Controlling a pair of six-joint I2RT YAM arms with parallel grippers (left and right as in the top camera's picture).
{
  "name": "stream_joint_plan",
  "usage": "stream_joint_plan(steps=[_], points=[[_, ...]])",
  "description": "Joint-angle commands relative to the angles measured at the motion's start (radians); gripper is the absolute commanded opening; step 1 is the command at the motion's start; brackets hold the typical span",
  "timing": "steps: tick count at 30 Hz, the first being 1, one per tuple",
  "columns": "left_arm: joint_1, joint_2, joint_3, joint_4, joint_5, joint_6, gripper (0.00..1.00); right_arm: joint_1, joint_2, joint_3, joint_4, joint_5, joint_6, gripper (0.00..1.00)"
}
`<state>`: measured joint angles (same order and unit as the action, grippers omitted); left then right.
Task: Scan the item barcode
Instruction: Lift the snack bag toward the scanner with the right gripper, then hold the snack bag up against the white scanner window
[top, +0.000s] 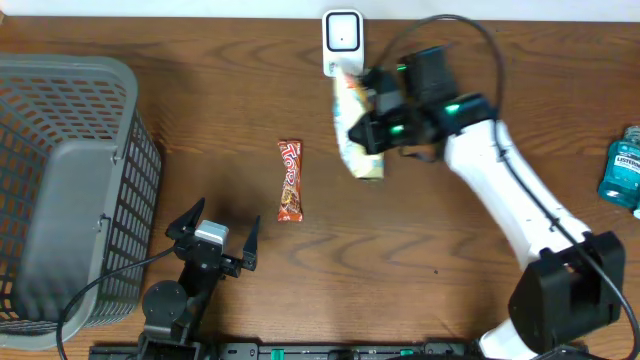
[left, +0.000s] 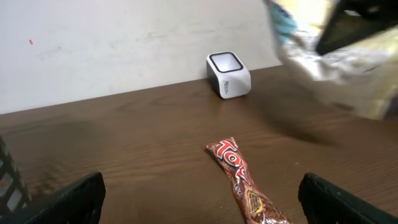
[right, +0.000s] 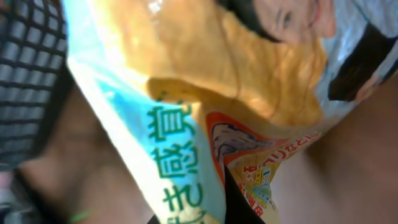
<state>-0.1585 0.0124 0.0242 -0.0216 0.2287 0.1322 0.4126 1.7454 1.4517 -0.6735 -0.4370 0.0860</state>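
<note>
the right gripper (top: 372, 122) is clamping the crinkled yellow-and-blue foil snack packet (top: 356, 150), presenting it just beyond its fingers to the white box-shaped scanner (top: 342, 35). the pickup looks done and the scan appears pending. the left gripper (top: 220, 222) is sitting wide open.

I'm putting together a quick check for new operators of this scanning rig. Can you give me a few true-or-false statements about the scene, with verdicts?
1. The right claw is shut on the snack bag, close to the white scanner. True.
2. The candy bar lies inside the grey basket. False: it lies on the table, between the left claw and the scanner.
3. The left claw is open and holds nothing. True.
4. The mouthwash bottle is next to the basket. False: it is at the table's right edge, and the basket is at the left.
</note>
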Motion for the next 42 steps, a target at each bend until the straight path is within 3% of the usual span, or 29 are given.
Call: stream_joint_plan(steps=[1,6,12,19,25,28,42], points=[[-0.003,-0.001,-0.019,-0.031,0.002,0.01,0.99,0.094,-0.019,0.015,0.081,0.233,-0.107,0.01],[-0.003,-0.001,-0.019,-0.031,0.002,0.01,0.99,0.158,0.029,0.015,0.312,0.543,-0.219,0.01],[-0.003,-0.001,-0.019,-0.031,0.002,0.01,0.99,0.113,0.172,0.053,0.56,0.536,-0.384,0.01],[-0.003,-0.001,-0.019,-0.031,0.002,0.01,0.99,0.05,0.429,0.36,0.581,0.536,-0.485,0.01],[-0.003,-0.001,-0.019,-0.031,0.002,0.009,0.99,0.027,0.686,0.734,0.579,0.509,-0.467,0.01],[-0.003,-0.001,-0.019,-0.031,0.002,0.01,0.99,0.033,0.758,0.81,0.582,0.497,-0.467,0.01],[-0.003,-0.001,-0.019,-0.031,0.002,0.009,0.99,0.042,0.826,0.836,0.646,0.468,-0.325,0.01]])
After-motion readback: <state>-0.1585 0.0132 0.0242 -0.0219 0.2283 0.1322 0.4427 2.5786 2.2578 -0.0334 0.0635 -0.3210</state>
